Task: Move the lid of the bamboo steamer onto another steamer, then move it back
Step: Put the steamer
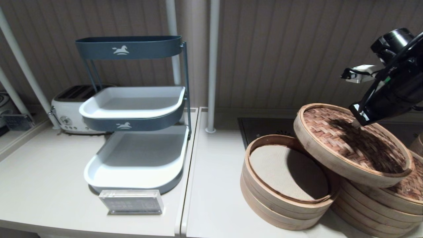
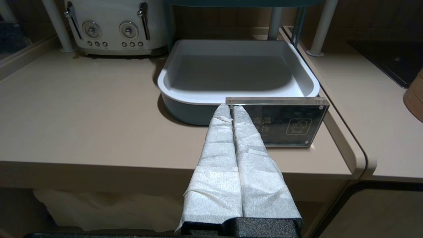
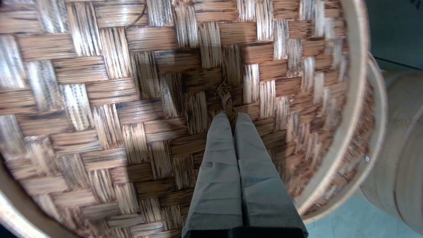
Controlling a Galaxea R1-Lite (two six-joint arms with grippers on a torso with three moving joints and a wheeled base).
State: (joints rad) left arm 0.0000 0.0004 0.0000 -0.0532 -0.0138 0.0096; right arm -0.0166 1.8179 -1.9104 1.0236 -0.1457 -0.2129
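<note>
Technician: Where is the bamboo steamer lid point(image 1: 350, 142) sitting relative to the open steamer point(image 1: 284, 181)?

Operator: The lid is hanging tilted in the air, beside and above the open steamer, on the side away from the tiered rack point(image 1: 135, 112). Its low edge is overlapping the open steamer's rim in the head view; whether the two are touching cannot be told. Its far portion is overhanging another steamer point(image 1: 390, 201), the pale stack with the darker woven lid, which is standing just beside the open steamer.

Technician: What is the right gripper point(image 3: 231, 115) doing?

Operator: It is reaching down onto the centre of the lid's woven top. Its wrapped fingers point(image 3: 218, 158) are pressed together, pinching the small braided loop point(image 3: 226, 97) at the lid's centre.

Technician: What is showing inside the open steamer?

Operator: A cream cloth liner point(image 1: 281, 172) is lying flat inside the rings, partly in the lid's shadow.

Technician: And the left gripper point(image 2: 230, 107)?

Operator: It is idling well away from the open steamer, off the counter's front edge, pointing at the clear acrylic sign point(image 2: 284, 120) that is standing in front of the rack's lowest tray point(image 2: 238, 69). Its wrapped fingers are pressed together on nothing. A white toaster point(image 2: 115, 26) is standing behind the rack.
</note>
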